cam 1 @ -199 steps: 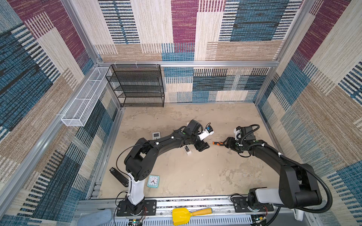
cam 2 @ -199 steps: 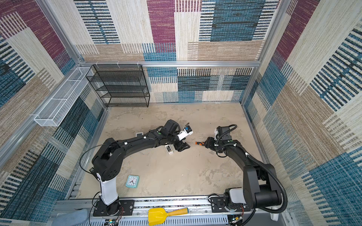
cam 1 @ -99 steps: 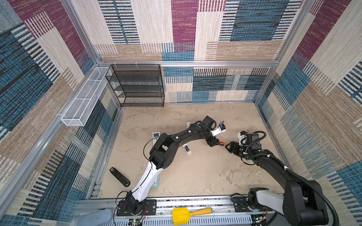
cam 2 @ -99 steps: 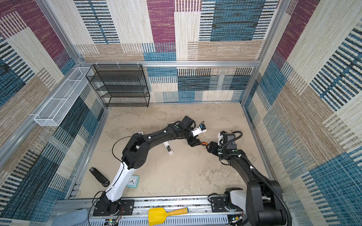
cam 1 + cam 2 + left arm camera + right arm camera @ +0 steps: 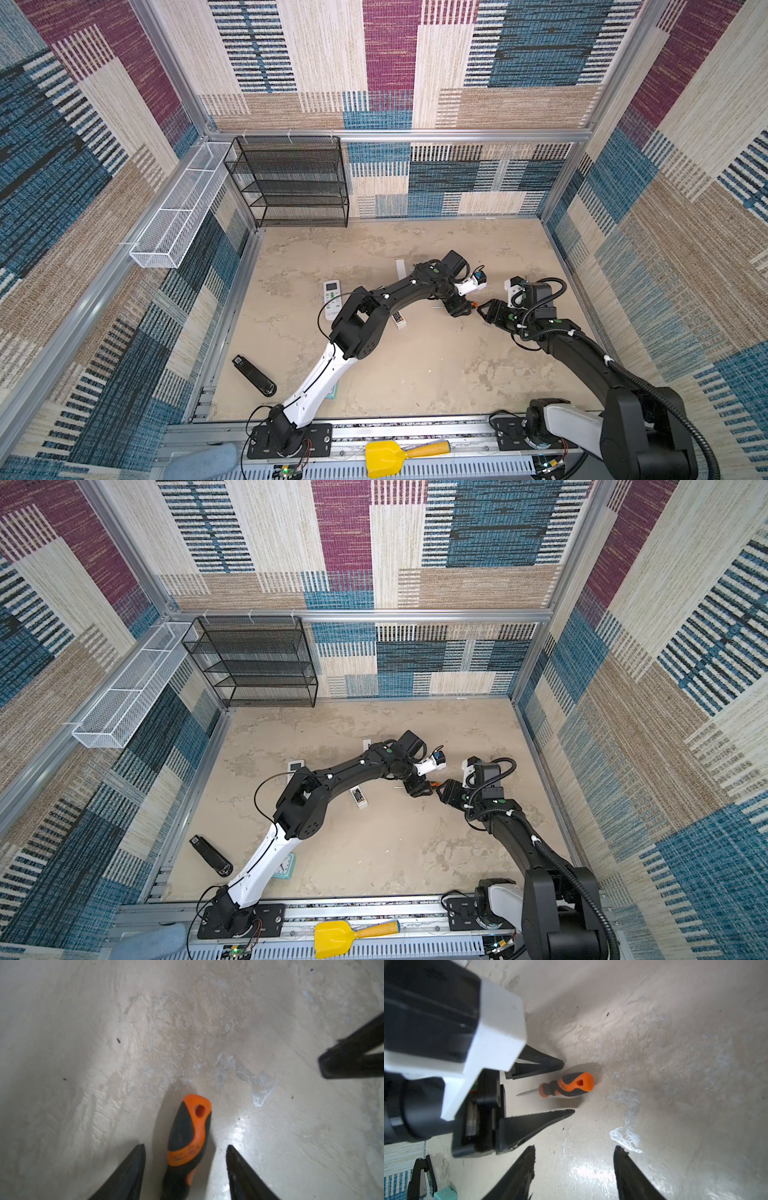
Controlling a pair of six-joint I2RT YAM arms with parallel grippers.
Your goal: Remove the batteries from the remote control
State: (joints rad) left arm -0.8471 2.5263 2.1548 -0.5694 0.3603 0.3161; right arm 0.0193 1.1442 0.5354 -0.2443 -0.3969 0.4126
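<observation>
Beige floor (image 5: 415, 374), right of centre. The left gripper (image 5: 186, 1145) has shifted right from the small white remote (image 5: 359, 798) and now straddles the orange-handled screwdriver (image 5: 187, 1126), jaws apart, not gripping. The right gripper (image 5: 574, 1147) sits opposite, parted and empty. Batteries too small to make out.

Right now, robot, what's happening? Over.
Left gripper open, astride the screwdriver handle. Right gripper open, empty, crowding close. Batteries not made out.
</observation>
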